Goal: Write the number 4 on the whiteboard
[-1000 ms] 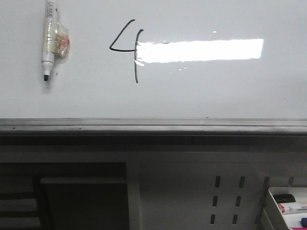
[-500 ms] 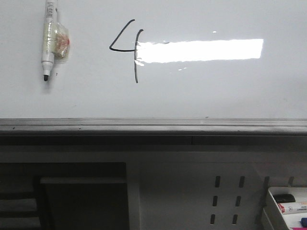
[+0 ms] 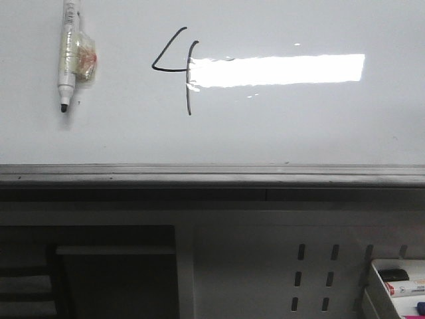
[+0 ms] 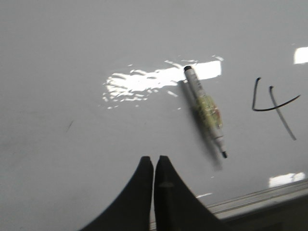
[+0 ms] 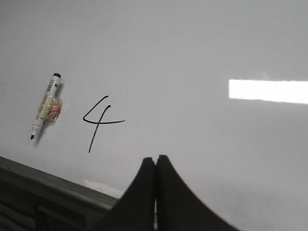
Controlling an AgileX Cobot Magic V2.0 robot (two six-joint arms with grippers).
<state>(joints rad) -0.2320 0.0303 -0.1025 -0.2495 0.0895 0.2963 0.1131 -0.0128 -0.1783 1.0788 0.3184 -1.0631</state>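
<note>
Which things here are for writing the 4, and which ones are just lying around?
For the job:
- the whiteboard
- the number 4, already drawn on it
- the marker, uncapped, lying on the board left of the 4

Just lying about:
- the white tray of other markers at the lower right
- the grey perforated panel below the board

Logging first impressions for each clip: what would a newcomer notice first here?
The black number 4 drawn on the whiteboard, its crossbar running into a bright rectangular light reflection. To its left an uncapped marker lies on the board, tip toward the grey lower edge. Both grippers, left and right, are shut and hold nothing.
</note>
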